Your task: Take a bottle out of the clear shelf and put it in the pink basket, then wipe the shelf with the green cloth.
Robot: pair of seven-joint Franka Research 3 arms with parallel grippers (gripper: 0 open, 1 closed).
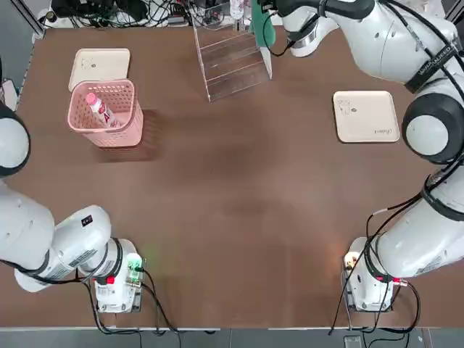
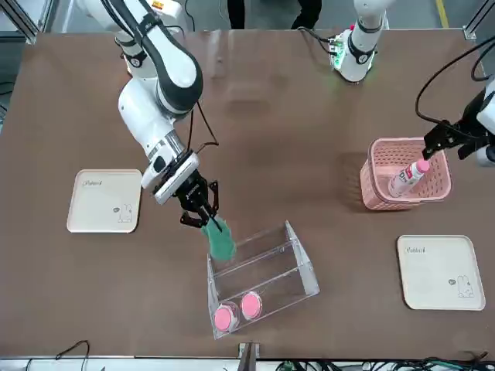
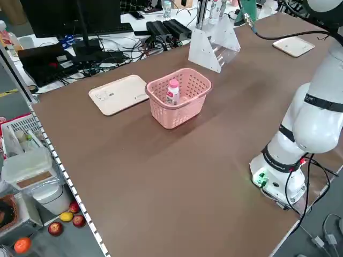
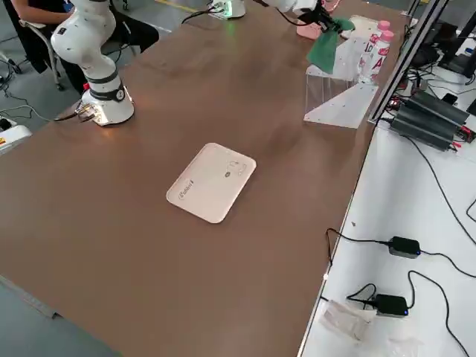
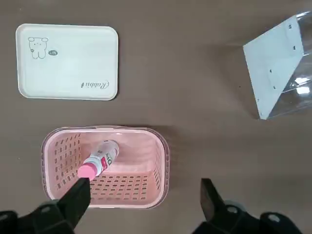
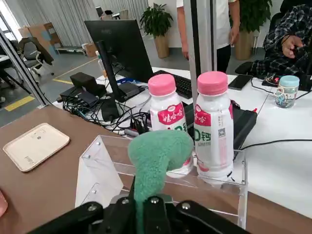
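A bottle [image 1: 98, 109] with a pink cap lies inside the pink basket [image 1: 122, 132] at the table's far left. My left gripper [image 5: 144, 201] hangs open above the basket's near rim [image 5: 105, 204], holding nothing. My right gripper [image 2: 198, 212] is shut on the green cloth [image 2: 220, 238], which dangles at the upper edge of the clear shelf [image 2: 267, 274] at the far middle. Two more pink-capped bottles [image 6: 167, 112] [image 6: 213, 122] stand on the shelf's back ledge, just behind the cloth [image 6: 156, 156].
One cream tray [image 1: 100, 67] lies just behind the basket and another [image 1: 365, 116] lies at the right. Cables and a monitor [image 6: 119, 46] crowd the far edge behind the shelf. People [image 6: 204, 24] stand and sit beyond that edge.
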